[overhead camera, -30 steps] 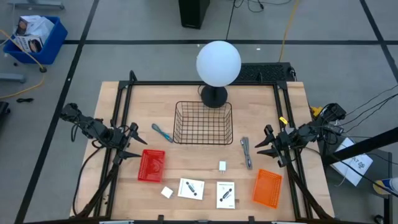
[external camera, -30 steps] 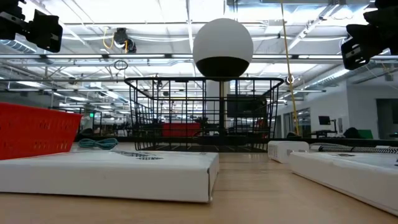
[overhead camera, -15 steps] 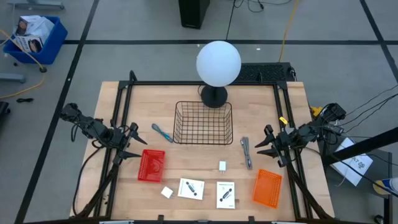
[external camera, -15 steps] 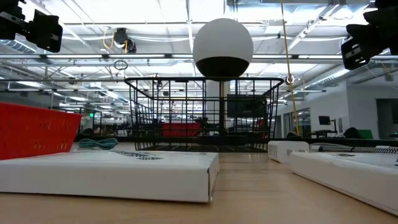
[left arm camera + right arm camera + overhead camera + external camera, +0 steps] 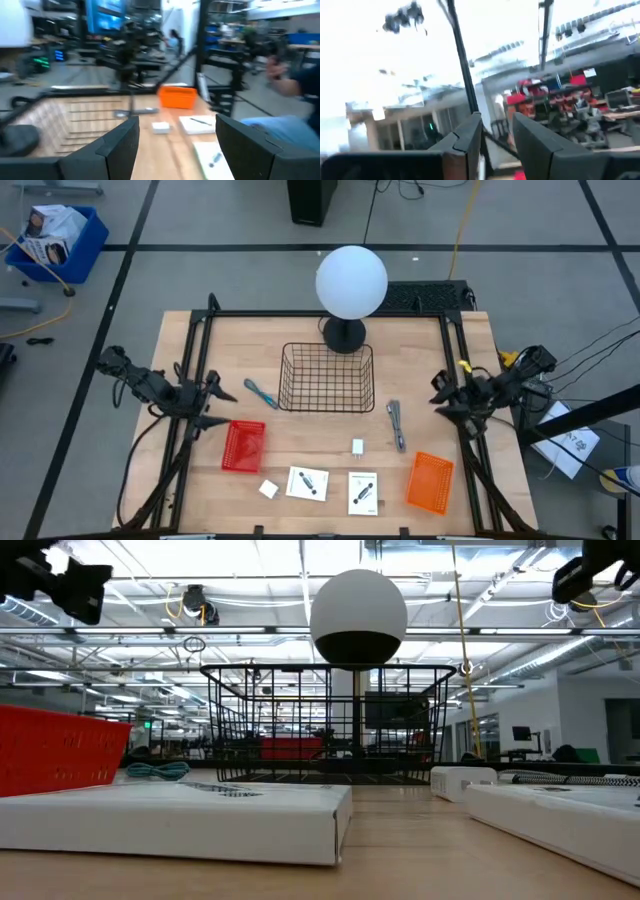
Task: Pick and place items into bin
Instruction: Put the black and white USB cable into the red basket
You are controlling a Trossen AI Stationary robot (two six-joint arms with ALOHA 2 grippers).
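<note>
Right gripper [image 5: 441, 394] narrowly parted, empty, pulled back and lifted toward table edge. Left gripper [image 5: 218, 402] wide apart, empty, slightly shifted. Items untouched: teal bundled cable, grey bundled cable [image 5: 396, 424], flat white boxes. Wire bin [image 5: 328, 377] empty; picking not begun.

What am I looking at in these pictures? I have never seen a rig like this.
Two robot arms work at a wooden table. One camera looks down from above, one sits at table height, and one rides on each wrist. The left gripper hangs open at the table's left edge; the right gripper, at the right edge, has a narrow gap between its fingers. Neither holds anything. On the table lie a wire basket, a teal bundled cable, a grey bundled cable, two flat white boxes, two small white blocks, and red and orange trays.
</note>
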